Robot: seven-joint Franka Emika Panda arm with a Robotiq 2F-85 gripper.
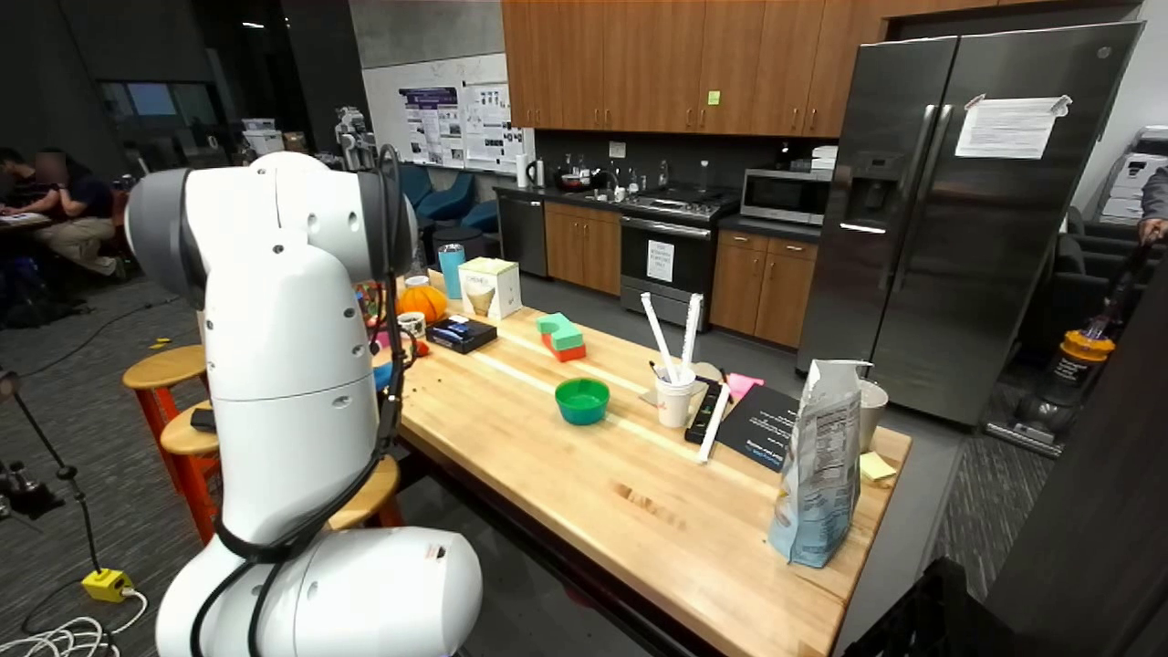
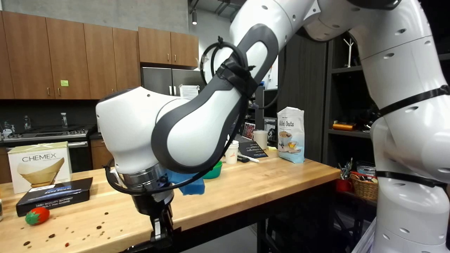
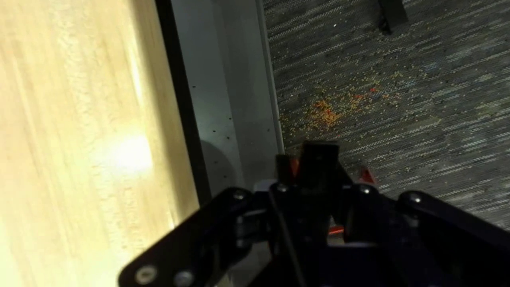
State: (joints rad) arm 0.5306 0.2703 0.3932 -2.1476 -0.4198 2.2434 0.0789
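End effector (image 3: 301, 162) closed, wooden table (image 3: 79, 99) beside it

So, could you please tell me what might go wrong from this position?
The shut gripper hangs close by the edge of the table, so a sideways move could perhaps knock the two together. The black cable loops out loosely from the arm and might snag during a swing. The red, strawberry-shaped thing by the black box looks rounded, so a bump could send it rolling.
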